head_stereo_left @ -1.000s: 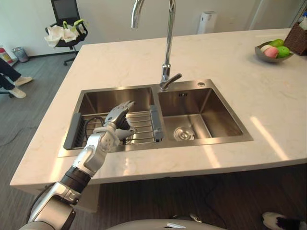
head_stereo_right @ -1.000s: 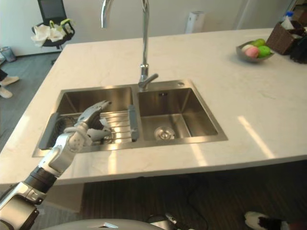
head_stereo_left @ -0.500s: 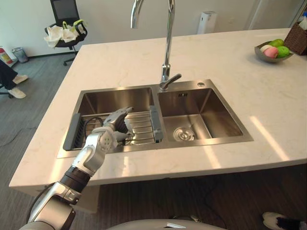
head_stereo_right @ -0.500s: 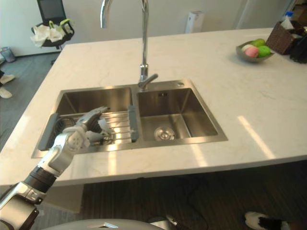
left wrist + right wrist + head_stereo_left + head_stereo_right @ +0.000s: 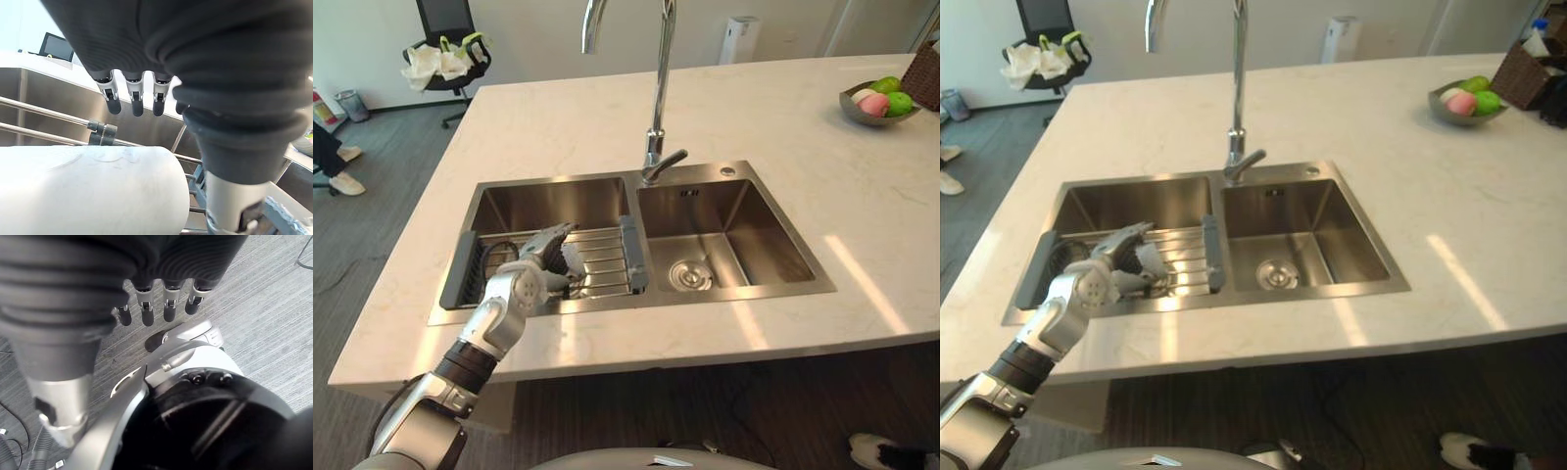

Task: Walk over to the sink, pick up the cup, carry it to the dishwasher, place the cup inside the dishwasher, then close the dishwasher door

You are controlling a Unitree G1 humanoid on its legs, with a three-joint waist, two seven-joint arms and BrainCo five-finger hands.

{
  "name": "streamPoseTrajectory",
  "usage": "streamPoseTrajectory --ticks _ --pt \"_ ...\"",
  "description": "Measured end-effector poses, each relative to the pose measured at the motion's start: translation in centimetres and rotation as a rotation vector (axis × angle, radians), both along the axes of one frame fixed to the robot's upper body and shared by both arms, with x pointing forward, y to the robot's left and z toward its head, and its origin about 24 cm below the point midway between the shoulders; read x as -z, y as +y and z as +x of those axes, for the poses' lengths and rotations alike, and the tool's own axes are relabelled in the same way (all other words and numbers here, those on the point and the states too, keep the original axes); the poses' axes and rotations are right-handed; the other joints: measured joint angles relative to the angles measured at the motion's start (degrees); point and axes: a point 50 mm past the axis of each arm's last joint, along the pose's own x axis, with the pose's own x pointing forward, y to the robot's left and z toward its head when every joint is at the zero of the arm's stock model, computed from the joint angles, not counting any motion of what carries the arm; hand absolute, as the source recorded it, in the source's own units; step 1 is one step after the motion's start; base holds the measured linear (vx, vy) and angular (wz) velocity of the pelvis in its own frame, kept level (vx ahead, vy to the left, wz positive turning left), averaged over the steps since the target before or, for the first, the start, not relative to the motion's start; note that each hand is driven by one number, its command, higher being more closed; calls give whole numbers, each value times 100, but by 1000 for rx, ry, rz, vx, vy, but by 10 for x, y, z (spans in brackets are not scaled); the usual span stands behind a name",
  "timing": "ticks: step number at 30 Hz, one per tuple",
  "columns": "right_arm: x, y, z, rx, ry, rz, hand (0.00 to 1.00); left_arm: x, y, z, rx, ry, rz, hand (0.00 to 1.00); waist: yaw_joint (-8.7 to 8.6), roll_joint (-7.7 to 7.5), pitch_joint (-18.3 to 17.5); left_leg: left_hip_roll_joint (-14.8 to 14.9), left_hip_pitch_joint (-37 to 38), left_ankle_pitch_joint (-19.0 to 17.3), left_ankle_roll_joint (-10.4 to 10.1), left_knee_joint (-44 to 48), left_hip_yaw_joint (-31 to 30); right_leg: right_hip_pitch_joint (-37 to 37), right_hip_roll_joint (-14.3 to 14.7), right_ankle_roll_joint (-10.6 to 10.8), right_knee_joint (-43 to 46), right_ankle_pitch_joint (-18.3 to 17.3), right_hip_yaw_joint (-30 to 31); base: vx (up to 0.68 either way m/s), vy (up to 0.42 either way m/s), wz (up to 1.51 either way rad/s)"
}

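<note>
Pickup stage: left hand hovers, fingers straight, over white cup lying on rack in left basin of sink (no grip yet). Right hand hangs relaxed. Carry, dishwasher loading and door closing remain.

Off-task stuff I see: tall chrome faucet mid-way along a pale marble-look countertop, its lever handle angled to the right. A wire rack with grey end bars lies left of the faucet base, nearer me. Far right corner: metal bowl with green and pink fruit, wicker basket just beyond it (cut off by the frame edge). Off the far left corner, on grey carpet: black office chair with white cloths on the seat, a small bin, a person's pale shoes. White upright unit at the back wall.
</note>
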Motion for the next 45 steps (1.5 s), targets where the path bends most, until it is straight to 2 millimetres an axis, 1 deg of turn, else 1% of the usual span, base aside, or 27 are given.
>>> streamPoseTrajectory --ticks 6,11,17,25,39,45 --pt "0 0 0 0 1 0 0 5 5 -1 -24 42 32 0 4 -5 -3 -5 -18 -2 0 0 0 0 0 7 -36 21 -1 0 0 0" --pt "0 0 0 0 5 2 0 9 16 -1 -82 100 40 0 13 -13 -7 -6 -31 -3 2 0 -4 -7 0 8 -38 21 -7 0 0 0" --pt "0 2 -1 1 17 9 0 11 17 -2 -83 126 41 0 27 -44 -26 -9 -47 -2 2 0 -12 -18 0 8 -38 22 -13 0 0 0" --pt "0 2 1 -7 21 -1 0 15 17 -4 -70 163 45 0 15 -50 -32 -13 -88 -1 3 0 -16 -56 -1 12 -38 26 -15 0 0 0" --pt "0 2 3 -17 27 -2 0 19 16 -7 -70 168 83 0 -22 -50 -34 -16 -80 -1 4 1 14 -65 0 11 -39 43 21 0 0 0" --pt "-1 3 5 -29 24 0 0 28 22 -7 -107 162 110 0 -55 -46 -39 -16 -76 -2 4 1 60 -88 4 7 -41 62 80 0 0 -3"
